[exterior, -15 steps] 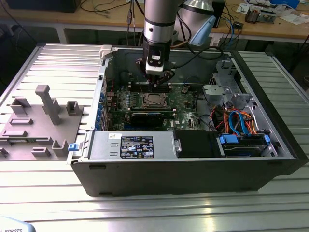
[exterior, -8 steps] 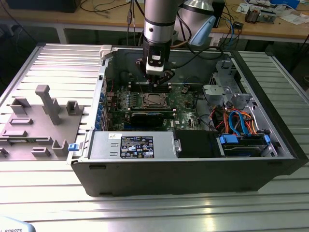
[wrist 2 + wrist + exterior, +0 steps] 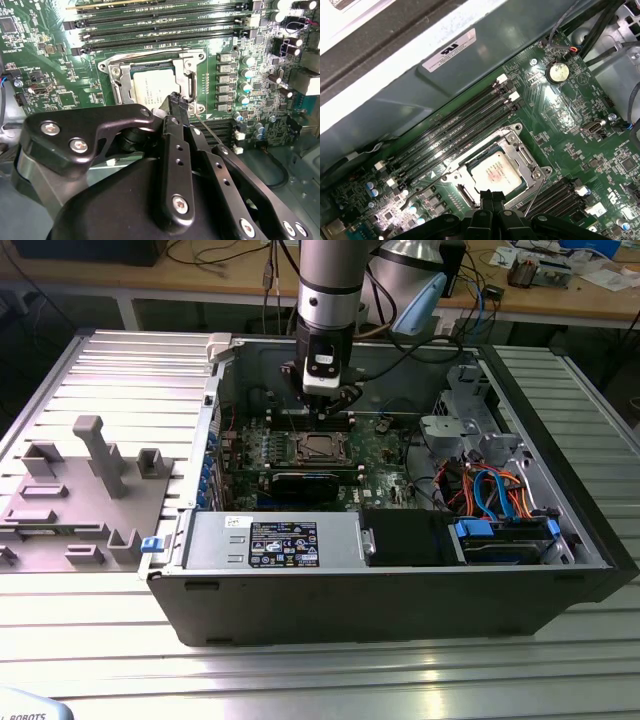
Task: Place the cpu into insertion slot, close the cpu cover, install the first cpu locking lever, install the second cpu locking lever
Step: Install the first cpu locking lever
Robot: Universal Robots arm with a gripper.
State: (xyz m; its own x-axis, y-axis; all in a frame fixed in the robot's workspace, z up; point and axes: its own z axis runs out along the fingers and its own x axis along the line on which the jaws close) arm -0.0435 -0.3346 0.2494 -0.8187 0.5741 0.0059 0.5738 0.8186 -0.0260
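Over the cpu cover [image 3: 526,157], closed claw [image 3: 492,194] hiding one cpu [image 3: 495,172] edge

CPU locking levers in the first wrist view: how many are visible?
2. One lever slants out from the socket corner beside the tool; the other lies along the opposite side, toward the capacitors. The tool may hide parts.
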